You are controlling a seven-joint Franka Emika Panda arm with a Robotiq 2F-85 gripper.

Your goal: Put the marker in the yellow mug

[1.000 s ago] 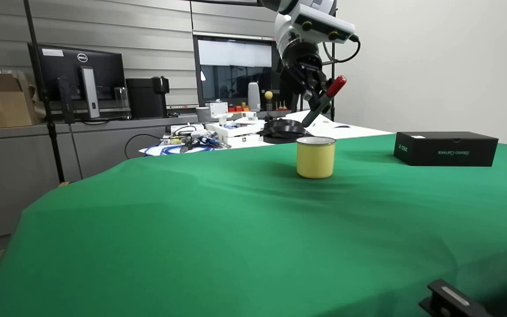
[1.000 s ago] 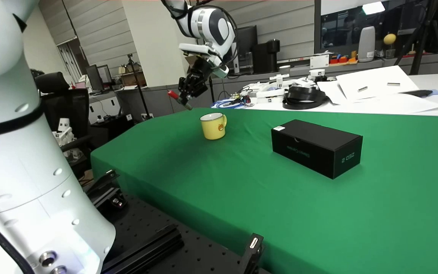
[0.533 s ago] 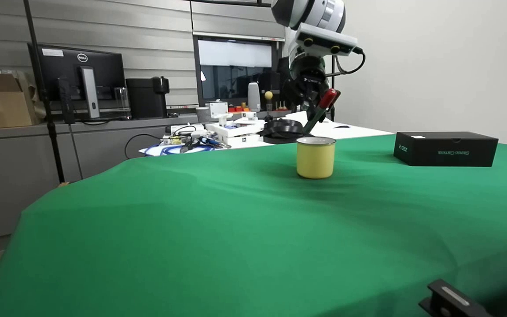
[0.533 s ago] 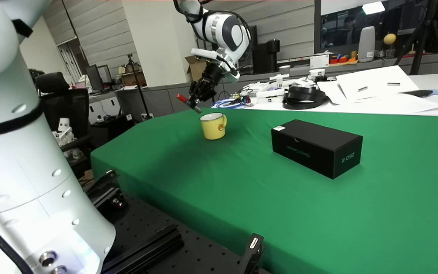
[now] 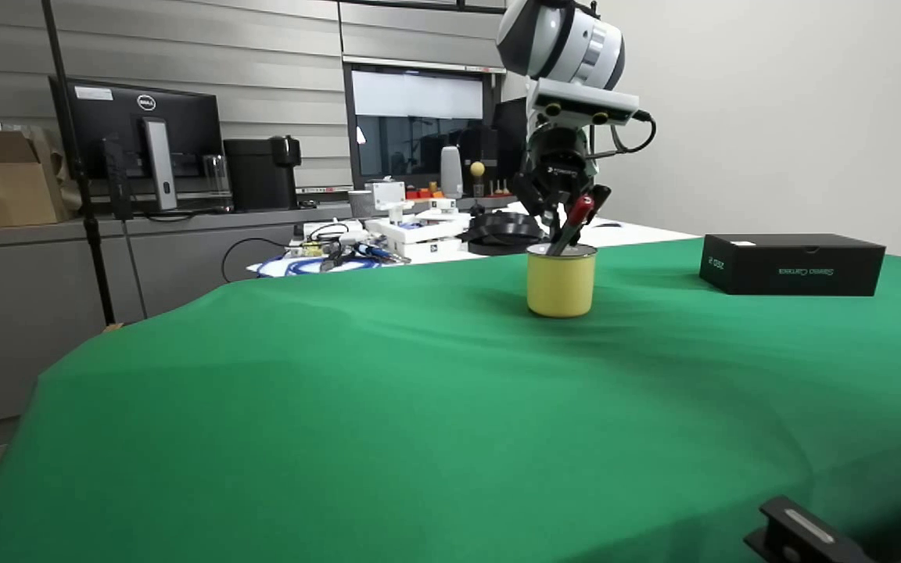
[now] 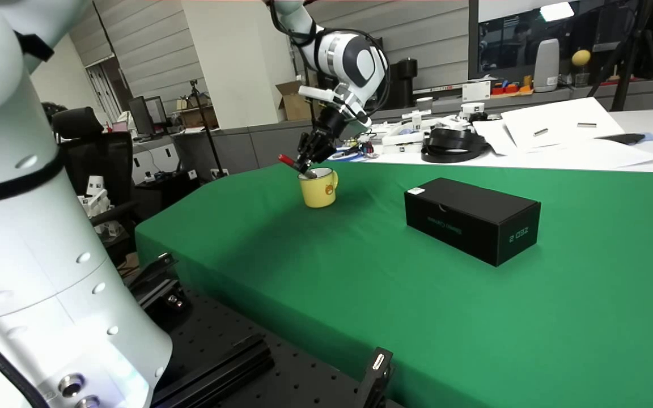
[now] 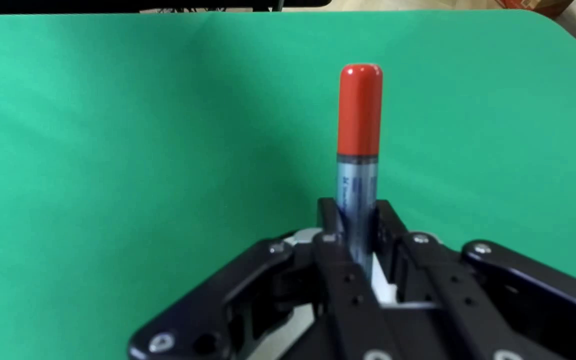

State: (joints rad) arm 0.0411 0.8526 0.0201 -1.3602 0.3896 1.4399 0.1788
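Pincer [image 7: 355, 212], black, two-fingered, is clamping a red-capped, grey-barrelled marker [image 7: 358, 167] between narrowly parted jaws; below it, the marker's end is slanting into a cylindrical yellow mug [image 6: 317, 193]. Insertion is seemingly proceeding, next needing lowering, then release.

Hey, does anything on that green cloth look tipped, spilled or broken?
Nothing stands out. The pale yellow cylindrical mug stands upright, the black rectangular box sits flat, and the slim red-ended marker tilts, but the black pincer holds it.
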